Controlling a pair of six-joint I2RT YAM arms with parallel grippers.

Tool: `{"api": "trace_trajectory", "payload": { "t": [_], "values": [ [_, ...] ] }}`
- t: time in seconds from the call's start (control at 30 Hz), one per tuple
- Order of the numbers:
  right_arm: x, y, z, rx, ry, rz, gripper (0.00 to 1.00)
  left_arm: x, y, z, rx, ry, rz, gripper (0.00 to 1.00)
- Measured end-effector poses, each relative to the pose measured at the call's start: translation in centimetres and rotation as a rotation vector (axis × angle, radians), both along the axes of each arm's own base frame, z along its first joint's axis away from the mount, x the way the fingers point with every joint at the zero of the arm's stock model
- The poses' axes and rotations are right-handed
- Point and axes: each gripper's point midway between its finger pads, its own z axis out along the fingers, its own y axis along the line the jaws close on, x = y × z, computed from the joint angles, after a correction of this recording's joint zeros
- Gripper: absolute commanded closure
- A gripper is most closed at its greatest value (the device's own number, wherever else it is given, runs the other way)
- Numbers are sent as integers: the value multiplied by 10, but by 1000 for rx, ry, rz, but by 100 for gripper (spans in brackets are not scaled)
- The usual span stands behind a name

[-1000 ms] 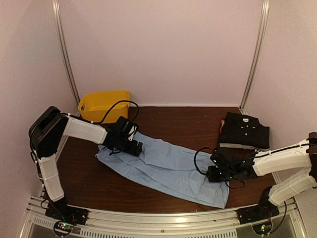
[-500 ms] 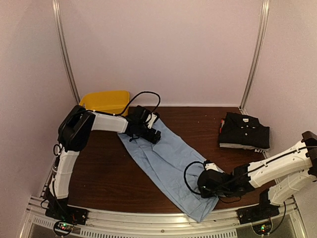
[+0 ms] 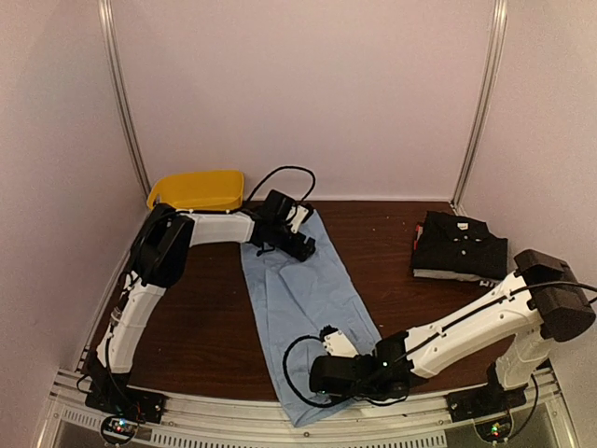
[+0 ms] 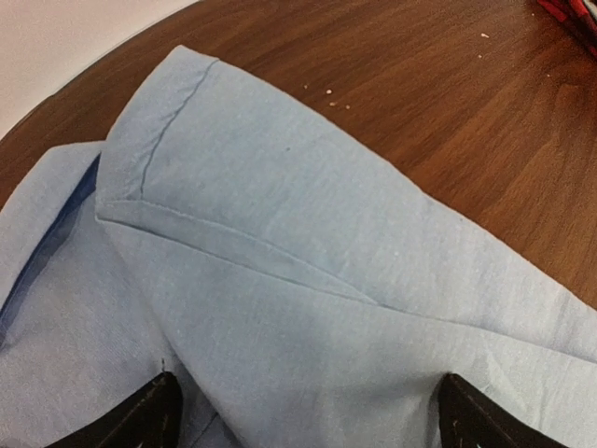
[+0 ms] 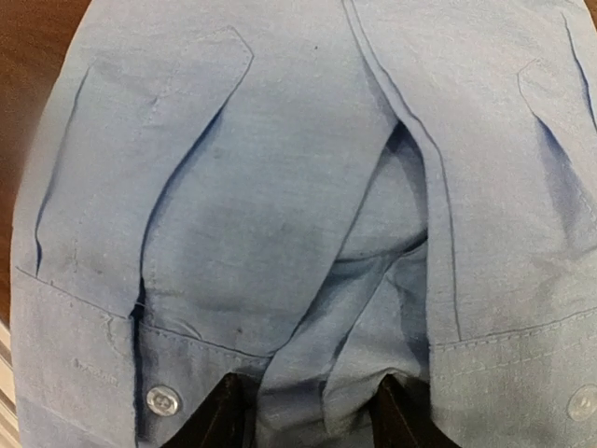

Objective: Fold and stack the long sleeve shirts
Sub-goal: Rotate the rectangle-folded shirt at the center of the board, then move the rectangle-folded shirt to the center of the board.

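The light blue shirt (image 3: 303, 289) lies as a long narrow strip from the back of the table to its front edge. My left gripper (image 3: 297, 245) is over the far end. In the left wrist view its fingers (image 4: 154, 411) stand wide apart and open on flat blue cloth (image 4: 280, 233). My right gripper (image 3: 326, 373) is at the near end, part open around a bunched fold of the shirt (image 5: 261, 187), with buttoned cuffs on either side. A folded black shirt (image 3: 460, 247) sits at the right on a pale grey one (image 3: 446, 275).
A yellow bin (image 3: 196, 189) stands at the back left by the wall. The table's front rail (image 3: 298, 431) runs under the shirt's near end. Bare brown tabletop (image 3: 205, 317) shows left of the shirt.
The shirt has turned from lying diagonally across the table to running front to back. My left gripper moved back and right with the far end. My right gripper pulled the near end left and forward.
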Motion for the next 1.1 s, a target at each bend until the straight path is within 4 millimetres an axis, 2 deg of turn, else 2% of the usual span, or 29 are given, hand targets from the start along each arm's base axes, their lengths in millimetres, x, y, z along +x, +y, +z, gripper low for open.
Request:
{"api": "trace_trajectory", "payload": {
  "t": [0.2,0.33,0.4,0.47,0.63,0.7,0.77,0.83,1.03,1.1],
  "values": [
    [-11,11,2,-11,35,100,46,9,10,5,-13,3,14,2],
    [-20,13,12,1,57,160,36,21,26,23,-33,-8,39,2],
    [-22,16,26,30,51,187,33,26,31,40,-56,-24,42,2],
    [-22,19,42,70,36,205,31,27,37,65,-92,-51,44,2],
    [-12,24,73,129,-18,221,30,11,45,134,-198,-121,43,2],
    [1,22,79,131,-43,203,30,-3,50,151,-234,-130,44,2],
    [18,18,82,122,-70,181,30,-19,59,156,-253,-123,55,2],
    [51,10,86,122,-101,120,30,-38,70,149,-255,-90,74,2],
    [145,-9,111,189,-216,-2,29,-93,111,102,-211,32,153,2],
    [176,-9,121,206,-250,-22,29,-109,123,92,-201,58,177,2]
  ]
}}
